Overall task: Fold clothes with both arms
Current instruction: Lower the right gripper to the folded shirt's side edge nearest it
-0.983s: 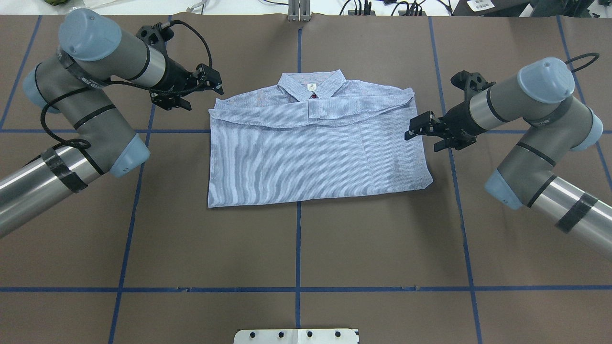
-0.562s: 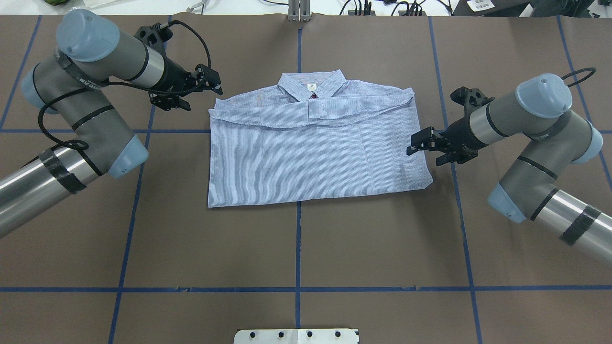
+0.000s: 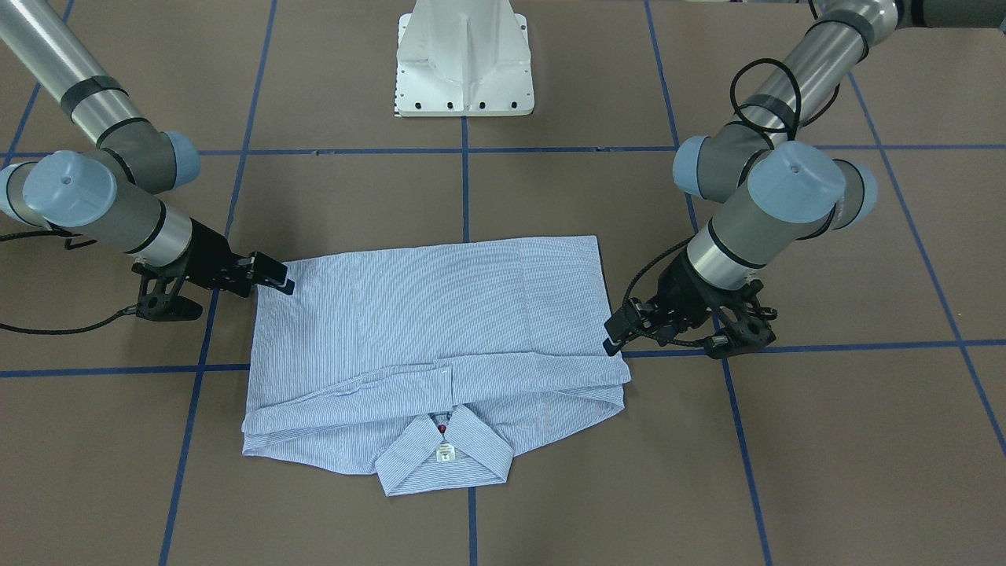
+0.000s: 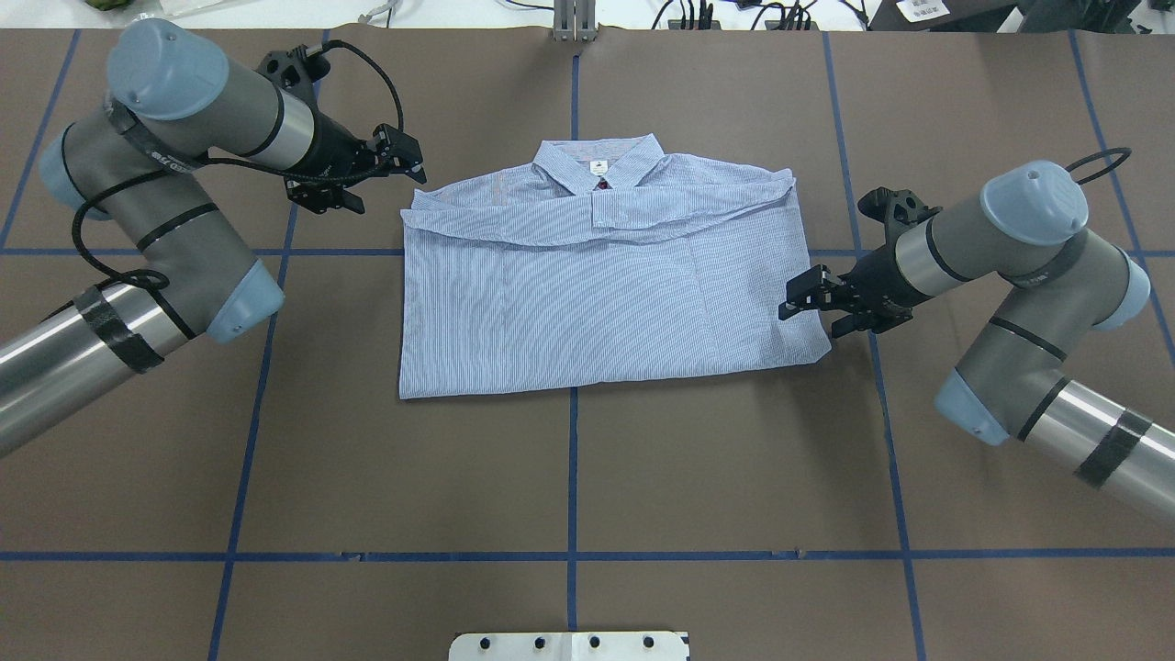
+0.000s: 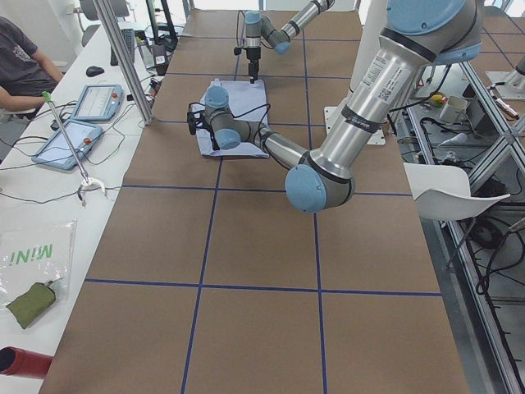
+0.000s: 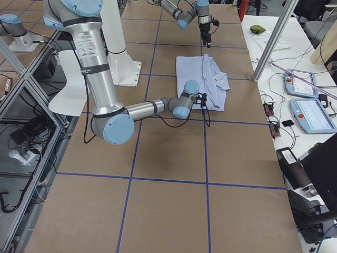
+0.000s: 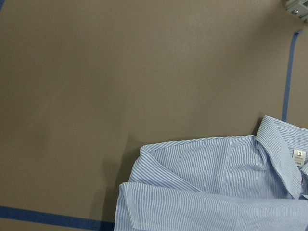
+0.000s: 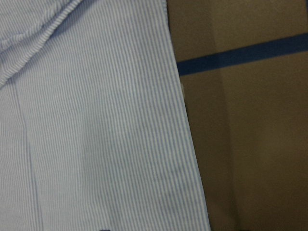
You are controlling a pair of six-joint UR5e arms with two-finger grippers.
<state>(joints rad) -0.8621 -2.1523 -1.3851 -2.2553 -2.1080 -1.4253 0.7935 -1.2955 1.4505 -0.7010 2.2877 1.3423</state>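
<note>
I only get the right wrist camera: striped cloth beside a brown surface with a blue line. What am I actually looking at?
Observer: One side edge of a light blue-and-white pinstriped shirt, lying folded into a rough rectangle on the brown table.
Visitor: Which end is the neck?
Observer: Its collar, with a small white label inside, points away from the robot.
Visitor: Where is the other arm?
Observer: The left arm's black two-finger gripper is on the opposite side, near the shirt's collar-end corner.
</note>
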